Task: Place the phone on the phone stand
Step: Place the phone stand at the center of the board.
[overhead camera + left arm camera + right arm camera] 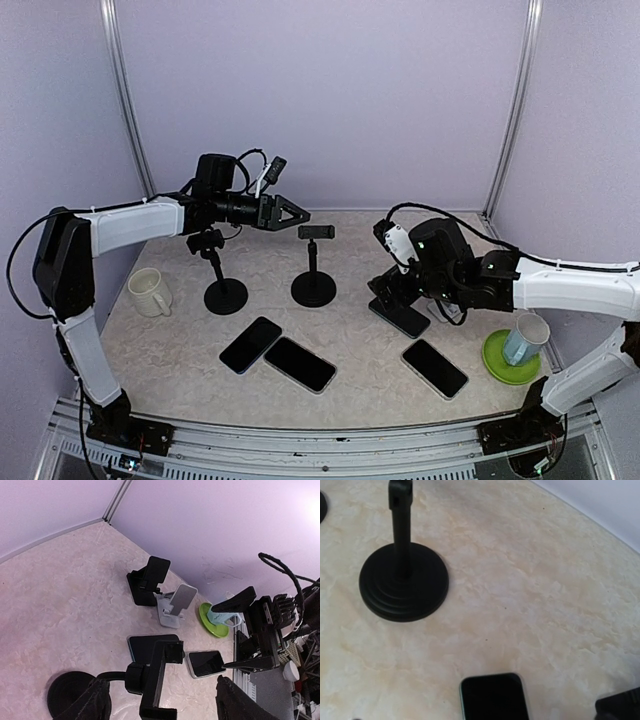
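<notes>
Pale lavender walls (320, 90) enclose a beige marbled tabletop (360, 335).

The middle is blocked by the left pole stand (225, 295) and the right pole stand (314, 288); a gap is left between.

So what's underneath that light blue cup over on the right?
A round green saucer, its rim showing around the light blue cup. The saucer's middle is covered by the cup, so whatever lies there cannot be seen.
</notes>
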Robot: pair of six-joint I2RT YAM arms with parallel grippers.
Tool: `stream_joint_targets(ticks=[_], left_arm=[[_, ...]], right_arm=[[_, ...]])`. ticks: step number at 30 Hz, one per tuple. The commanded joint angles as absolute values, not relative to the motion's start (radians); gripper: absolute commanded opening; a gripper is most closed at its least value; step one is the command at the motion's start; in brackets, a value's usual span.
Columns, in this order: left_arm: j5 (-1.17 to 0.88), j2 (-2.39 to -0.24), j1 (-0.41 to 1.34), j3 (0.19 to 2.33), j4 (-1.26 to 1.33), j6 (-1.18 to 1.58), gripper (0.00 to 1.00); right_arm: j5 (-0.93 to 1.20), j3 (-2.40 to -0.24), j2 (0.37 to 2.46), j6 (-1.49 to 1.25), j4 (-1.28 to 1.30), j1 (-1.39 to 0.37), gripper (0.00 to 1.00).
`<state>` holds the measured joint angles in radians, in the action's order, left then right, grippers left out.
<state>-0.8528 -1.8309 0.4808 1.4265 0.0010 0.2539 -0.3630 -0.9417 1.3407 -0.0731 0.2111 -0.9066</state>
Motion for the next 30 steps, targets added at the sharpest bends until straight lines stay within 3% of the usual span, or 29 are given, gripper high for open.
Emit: stream_joint_targets(ticks=[1, 9, 21, 30], left_arm=[[-0.814, -1.787, 0.473, 1.45, 0.025, 0.253, 0.77], [-0.782, -1.71, 0.473, 1.447, 0.038, 0.278, 0.99], [-0.693, -1.509, 0.518, 1.34, 0.034, 0.269, 0.99], [-0.468, -1.292, 0.625, 1.153, -0.022, 0.267, 0.99]], right_arm=[[-0.37, -0.931, 1.321, -0.088, 0.191, -0.899, 1.0], [-0.357, -0.931, 1.328, -0.087, 0.184, -0.899, 1.0], [-0.302, -0.877, 1.311, -0.092, 0.148, -0.901, 1.0], [-0.237, -0.795, 1.298, -0.071, 0.05, -0.987, 1.0]])
